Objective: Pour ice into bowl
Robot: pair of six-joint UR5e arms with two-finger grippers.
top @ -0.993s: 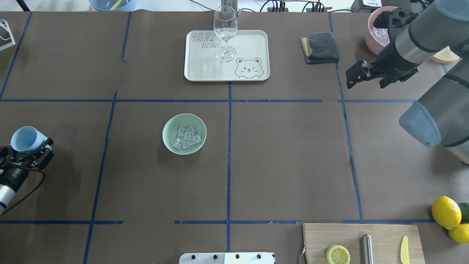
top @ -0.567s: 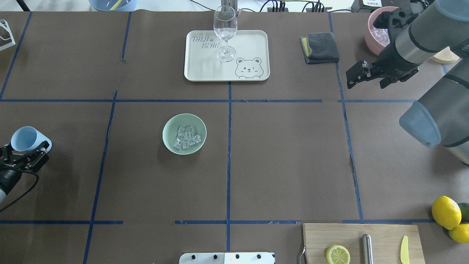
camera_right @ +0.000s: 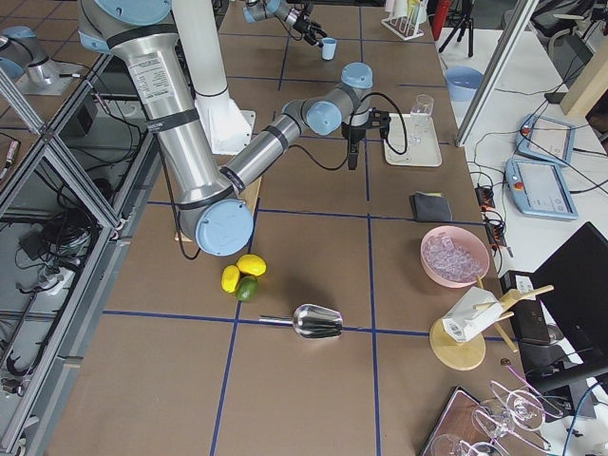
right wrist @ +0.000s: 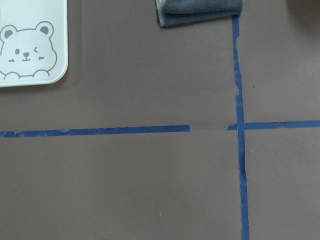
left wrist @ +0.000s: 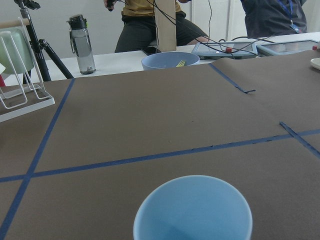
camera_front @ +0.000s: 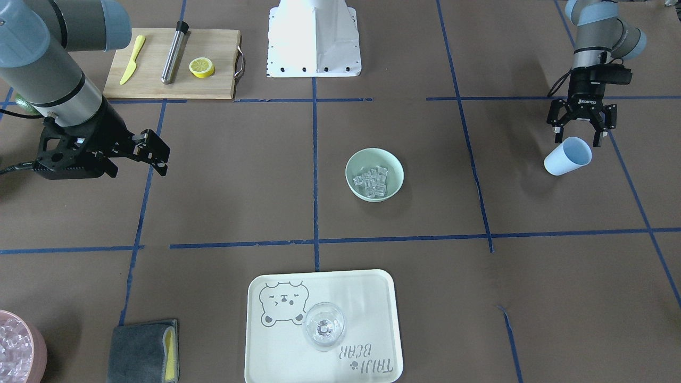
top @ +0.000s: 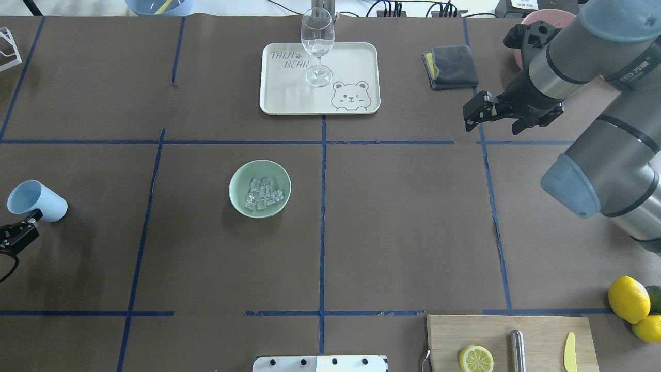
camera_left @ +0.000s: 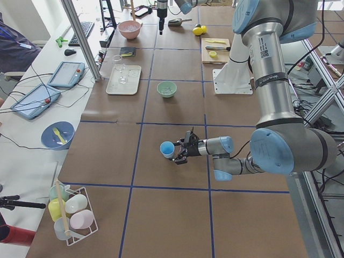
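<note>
All the ice [top: 263,194] lies in the mint-green bowl [top: 238,181], so we judge the pour done, with the empty light blue cup [top: 37,199] standing just beside our spread-fingered left gripper [camera_front: 577,140] and our right gripper [top: 471,114] hanging open and empty.

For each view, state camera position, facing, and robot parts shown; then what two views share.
Front-facing: across the table, facing the robot, steeply down; both arms, left pincer.
Overhead: above the table by the robot's base, forward and down onto the bowl; mostly right arm.
Exterior left: table's left end, along it; left arm near.
Exterior right: table's right end; right arm near.
Left wrist: low, across the table over the cup; no robot part.
Right wrist: straight down on tape, tray; no robot part.
Shared: tray's bear, overhead and right wrist.
</note>
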